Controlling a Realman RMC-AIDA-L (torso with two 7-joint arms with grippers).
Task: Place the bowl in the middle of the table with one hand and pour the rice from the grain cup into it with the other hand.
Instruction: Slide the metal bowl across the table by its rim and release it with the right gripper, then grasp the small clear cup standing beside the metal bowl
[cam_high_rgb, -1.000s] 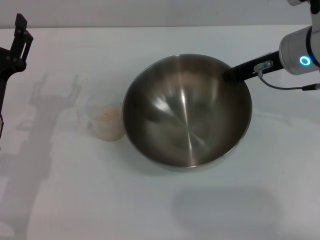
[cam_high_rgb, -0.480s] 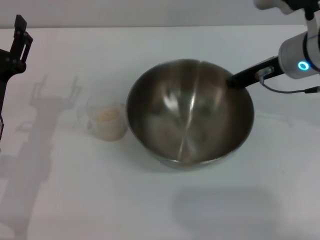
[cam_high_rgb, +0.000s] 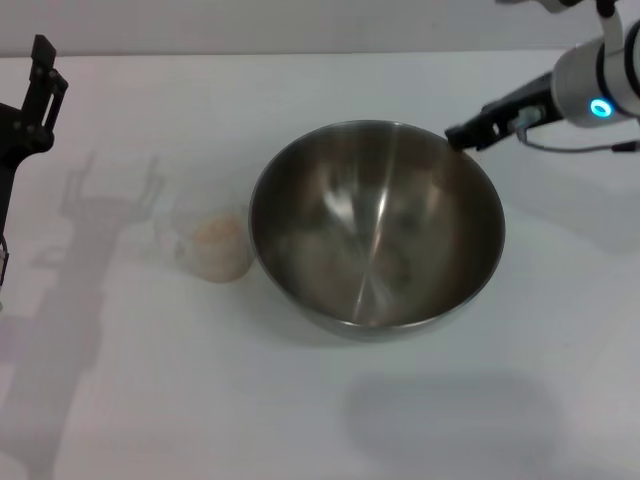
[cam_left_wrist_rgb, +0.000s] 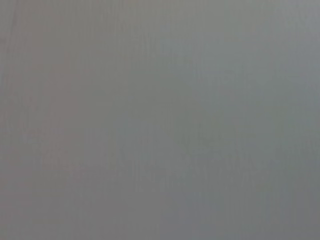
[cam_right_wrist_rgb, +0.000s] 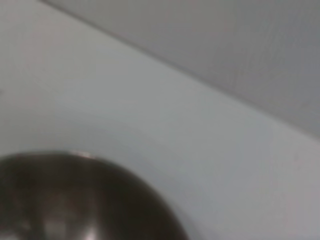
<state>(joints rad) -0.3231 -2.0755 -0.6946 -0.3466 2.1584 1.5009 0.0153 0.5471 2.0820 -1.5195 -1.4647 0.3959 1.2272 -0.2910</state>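
At mid-table the bowl (cam_high_rgb: 377, 225) was found set down, the right gripper (cam_high_rgb: 462, 136) at its far rim, finger state not discernible; the cup (cam_high_rgb: 212, 243) beside it should be gripped squarely before pouring.

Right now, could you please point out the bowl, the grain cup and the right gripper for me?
bowl (cam_high_rgb: 375, 240): head view, on its shiny inner wall.
grain cup (cam_high_rgb: 212, 243): head view, on the rice-filled body, beside the bowl.
right gripper (cam_high_rgb: 462, 135): head view, at the dark fingertips by the bowl's far rim.
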